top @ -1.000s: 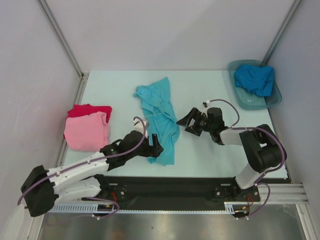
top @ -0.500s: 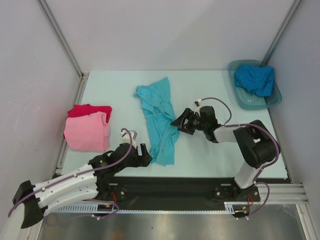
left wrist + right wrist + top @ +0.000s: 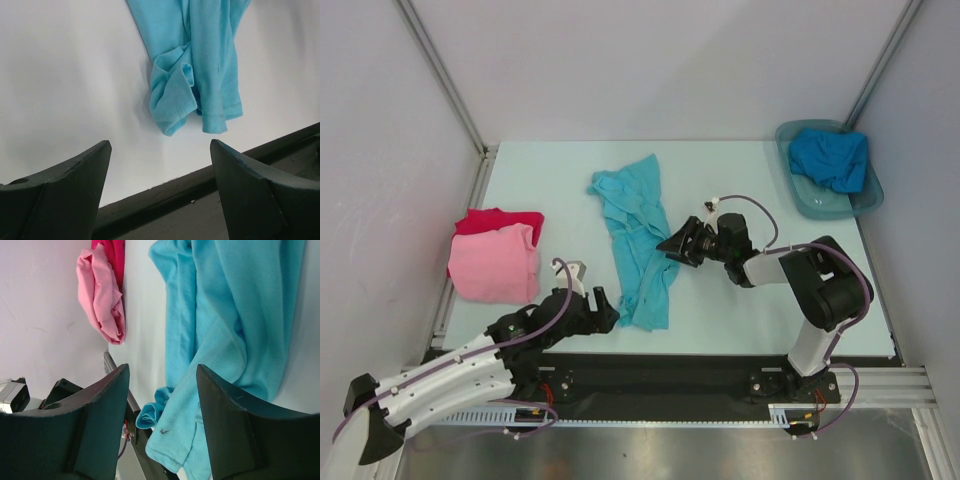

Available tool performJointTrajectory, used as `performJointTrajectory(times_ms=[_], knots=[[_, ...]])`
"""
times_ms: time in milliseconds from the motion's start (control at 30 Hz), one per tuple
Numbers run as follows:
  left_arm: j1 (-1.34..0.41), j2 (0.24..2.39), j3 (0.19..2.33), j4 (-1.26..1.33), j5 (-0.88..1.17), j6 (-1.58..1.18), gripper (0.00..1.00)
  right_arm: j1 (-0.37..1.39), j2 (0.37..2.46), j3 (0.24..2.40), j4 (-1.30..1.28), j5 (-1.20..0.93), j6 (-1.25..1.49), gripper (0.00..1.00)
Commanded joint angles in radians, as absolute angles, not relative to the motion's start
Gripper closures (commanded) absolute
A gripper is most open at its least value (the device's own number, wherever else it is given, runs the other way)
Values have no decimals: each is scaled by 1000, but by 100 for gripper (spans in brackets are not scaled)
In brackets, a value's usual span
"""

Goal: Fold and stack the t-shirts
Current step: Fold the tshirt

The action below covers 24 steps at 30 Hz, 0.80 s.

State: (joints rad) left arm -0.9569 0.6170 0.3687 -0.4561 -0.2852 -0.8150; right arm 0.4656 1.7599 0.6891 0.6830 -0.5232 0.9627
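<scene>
Pale tabletop [image 3: 740, 170], white walls on three sides, and a black rail [image 3: 660, 372] along the near edge where both arms are bolted. Closest in, the left gripper [image 3: 600, 308] is held low just beside the near end of the turquoise t-shirt [image 3: 638, 225]. Its jaws are spread wide with nothing between them, and in its wrist view the crumpled hem is seen just ahead, untouched. That shirt is laid out as a long, rumpled strip running away from the rail across the middle of the table (nowhere near folded yet).

A bit further up, the right gripper [image 3: 670, 246] is held sideways above the strip's right edge. Its fingers are apart and cloth can be seen past the gap, but nothing is visibly pinched. It's judged that an edge is being lined up on each side so the shirt can be flattened or folded over.

Off to the left, the pink t-shirt [image 3: 495, 265] is stacked folded on the red t-shirt [image 3: 500, 219], well apart from the action, so those two are judged done. In the far right corner, the blue t-shirt [image 3: 830, 158] is bunched up inside a grey tub [image 3: 817, 208], presumably saved for later.

Nothing is stood between either gripper and the cloth. The bunched hem is the one spot where a messy double layer could get caught.
</scene>
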Motion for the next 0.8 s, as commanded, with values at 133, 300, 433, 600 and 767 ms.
performJointTrajectory(times_ms=[133,300,433,600,767], knots=[[-963,568,434,-489,-301,-825,14,465,1695,689,653,-539,927,35],[-963,578,436,-488,-298,-825,13,440,1666,672,610,-534,887,35],[-963,580,434,-483,-293,-821,13,426,1696,644,664,-549,893,35],[-963,560,425,-488,-290,-818,13,422,1772,646,742,-563,916,35],[-963,548,417,-497,-291,-815,13,426,1858,664,811,-580,949,37]])
